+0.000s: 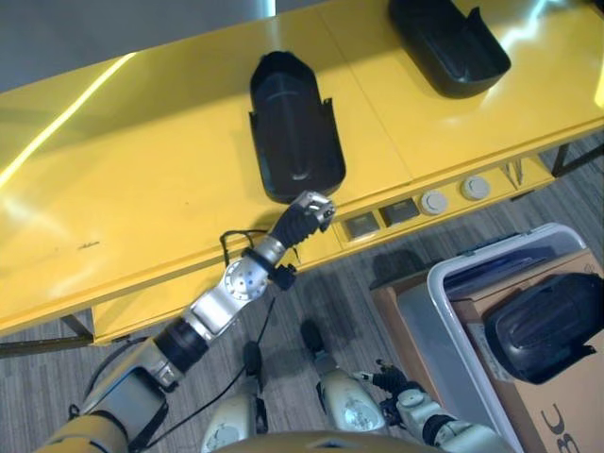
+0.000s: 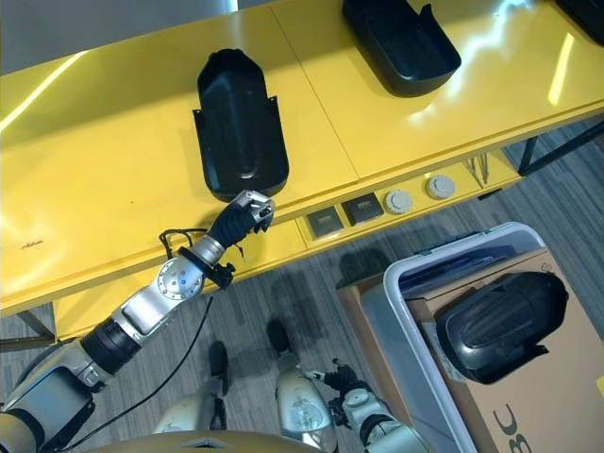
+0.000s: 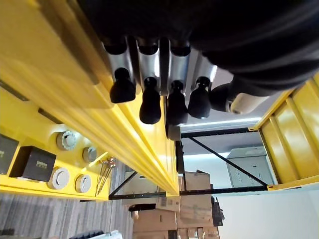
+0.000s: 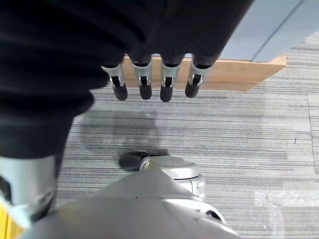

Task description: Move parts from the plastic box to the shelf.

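Note:
A long black moulded part lies on the yellow shelf, its near end close to the front edge. My left hand is at that front edge just below the part, closed; its fingers are beside the yellow edge and hold nothing. A second black part rests at the shelf's back right. A third black part lies in the grey plastic box on the floor at lower right. My right hand hangs low over the carpet, open and empty.
The shelf's front panel carries dark sockets and round white buttons. A brown cardboard box sits under the part inside the plastic box. Grey carpet lies between me and the shelf.

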Available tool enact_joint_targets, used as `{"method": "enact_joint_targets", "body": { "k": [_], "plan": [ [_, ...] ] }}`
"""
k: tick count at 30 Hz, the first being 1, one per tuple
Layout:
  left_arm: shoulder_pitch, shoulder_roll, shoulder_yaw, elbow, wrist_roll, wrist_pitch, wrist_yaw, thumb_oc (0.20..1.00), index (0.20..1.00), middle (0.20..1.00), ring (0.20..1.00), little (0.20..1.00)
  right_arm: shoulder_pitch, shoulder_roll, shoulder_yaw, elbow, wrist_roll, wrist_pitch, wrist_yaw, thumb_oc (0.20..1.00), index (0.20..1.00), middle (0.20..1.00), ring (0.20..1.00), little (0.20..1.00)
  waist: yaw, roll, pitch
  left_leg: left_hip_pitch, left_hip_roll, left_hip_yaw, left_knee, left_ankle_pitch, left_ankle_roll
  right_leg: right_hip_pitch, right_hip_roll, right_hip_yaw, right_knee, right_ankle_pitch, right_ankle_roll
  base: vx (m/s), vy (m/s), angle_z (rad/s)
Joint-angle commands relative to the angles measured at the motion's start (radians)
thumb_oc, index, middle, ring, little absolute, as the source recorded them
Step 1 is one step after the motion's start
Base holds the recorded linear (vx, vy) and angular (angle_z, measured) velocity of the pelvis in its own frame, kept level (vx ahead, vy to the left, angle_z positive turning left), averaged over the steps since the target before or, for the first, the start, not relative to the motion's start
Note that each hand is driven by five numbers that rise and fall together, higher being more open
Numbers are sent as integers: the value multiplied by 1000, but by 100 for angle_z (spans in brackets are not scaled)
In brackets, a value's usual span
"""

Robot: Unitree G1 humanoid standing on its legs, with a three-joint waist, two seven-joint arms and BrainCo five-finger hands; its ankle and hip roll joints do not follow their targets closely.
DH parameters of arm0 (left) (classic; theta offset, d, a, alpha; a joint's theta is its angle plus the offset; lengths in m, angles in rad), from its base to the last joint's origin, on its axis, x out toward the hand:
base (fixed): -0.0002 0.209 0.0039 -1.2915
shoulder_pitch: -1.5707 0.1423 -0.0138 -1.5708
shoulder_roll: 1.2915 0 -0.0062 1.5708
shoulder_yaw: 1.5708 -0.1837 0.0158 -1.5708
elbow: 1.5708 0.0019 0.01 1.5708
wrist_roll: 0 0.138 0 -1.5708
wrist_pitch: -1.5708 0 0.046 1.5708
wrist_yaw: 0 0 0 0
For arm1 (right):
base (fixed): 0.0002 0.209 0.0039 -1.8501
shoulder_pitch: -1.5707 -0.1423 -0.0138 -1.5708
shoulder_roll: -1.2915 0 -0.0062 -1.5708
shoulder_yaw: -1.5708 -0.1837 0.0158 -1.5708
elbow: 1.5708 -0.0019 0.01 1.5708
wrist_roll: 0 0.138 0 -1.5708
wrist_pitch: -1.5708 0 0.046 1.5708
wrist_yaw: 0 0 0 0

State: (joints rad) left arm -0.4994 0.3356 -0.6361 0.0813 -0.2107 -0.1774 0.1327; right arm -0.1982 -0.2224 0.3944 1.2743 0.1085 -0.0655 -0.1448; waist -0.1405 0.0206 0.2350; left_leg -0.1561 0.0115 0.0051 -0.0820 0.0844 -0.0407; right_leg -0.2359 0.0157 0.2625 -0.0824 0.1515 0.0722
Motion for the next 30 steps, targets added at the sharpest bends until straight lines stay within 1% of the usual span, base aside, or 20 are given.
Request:
{"method": "enact_joint_targets", "body": {
  "k": [1,8,11,14,19,22,23,24,25,27,30],
  "plan": [
    [-75,-21,61,-16,25,-84,65,200,200,200,200,200,36,28,40,15,0,-5,-16,1000,1000,1000,1000,1000,-4,-24,-21,-5,18,-13,-5,-34,-20,40,-31,-7,-5,-66,39,0,0,0],
    [-148,-33,111,33,59,-81,145,200,200,200,200,200,26,27,47,21,0,-6,-20,1000,1000,1000,1000,1000,-10,-22,-21,-11,18,-18,-5,-32,-23,36,-32,-14,-5,-66,38,0,0,0],
    [-189,-42,116,78,85,-72,173,200,200,200,200,200,22,27,52,25,-1,-7,-19,1000,1000,1000,1000,1000,-14,-21,-22,-16,21,-18,-5,-30,-25,31,-32,-14,-5,-65,39,0,0,0],
    [-241,-72,112,152,90,-66,206,200,200,200,200,200,15,28,64,27,-2,-11,-22,1000,1000,1000,1000,1000,-21,-23,-23,-23,22,-17,-5,-27,-26,24,-31,-13,-5,-62,39,0,0,0],
    [-270,-89,112,181,88,-64,216,200,200,200,200,200,14,29,64,26,-1,-14,-27,1000,1000,1000,1000,1000,-26,-26,-21,-21,23,-12,-5,-31,-24,25,-29,-7,-5,-61,41,0,0,0],
    [-262,-84,111,172,104,-60,213,200,200,200,200,200,18,32,61,25,2,-17,-26,1000,1000,1000,1000,1000,-25,-29,-22,-11,25,-7,-5,-36,-22,32,-29,0,-5,-62,41,4,12,-2],
    [-231,-59,112,105,119,-65,191,200,200,200,200,200,23,31,42,28,15,-18,-26,1000,1000,1000,1000,1000,-22,-29,-26,1,24,-3,-5,-41,-21,43,-29,4,-5,-67,40,0,0,0],
    [-229,-58,112,103,119,-64,190,200,200,200,200,200,23,31,43,28,15,-18,-26,1000,1000,1000,1000,1000,-22,-29,-26,2,24,-3,-5,-42,-20,44,-29,4,-5,-67,40,4,31,-4],
    [-204,-41,114,57,126,-71,175,200,200,200,200,200,25,30,35,28,17,-18,-26,1000,1000,1000,1000,1000,-18,-29,-28,8,23,-3,-5,-44,-20,48,-29,5,-5,-67,40,8,16,-5],
    [-139,8,124,-32,141,-77,137,200,200,200,200,200,37,30,24,29,21,-15,-20,1000,1000,1000,1000,1000,-9,-31,-35,27,22,-2,-5,-54,-16,66,-30,7,-5,-73,41,25,35,-3],
    [-27,50,148,-144,130,-96,87,200,200,200,200,200,57,24,-1,28,21,-11,-13,1000,1000,1000,1000,1000,6,-34,-57,60,18,4,-5,-70,-10,96,-37,7,-5,-78,44,34,55,-4]
  ]
}}
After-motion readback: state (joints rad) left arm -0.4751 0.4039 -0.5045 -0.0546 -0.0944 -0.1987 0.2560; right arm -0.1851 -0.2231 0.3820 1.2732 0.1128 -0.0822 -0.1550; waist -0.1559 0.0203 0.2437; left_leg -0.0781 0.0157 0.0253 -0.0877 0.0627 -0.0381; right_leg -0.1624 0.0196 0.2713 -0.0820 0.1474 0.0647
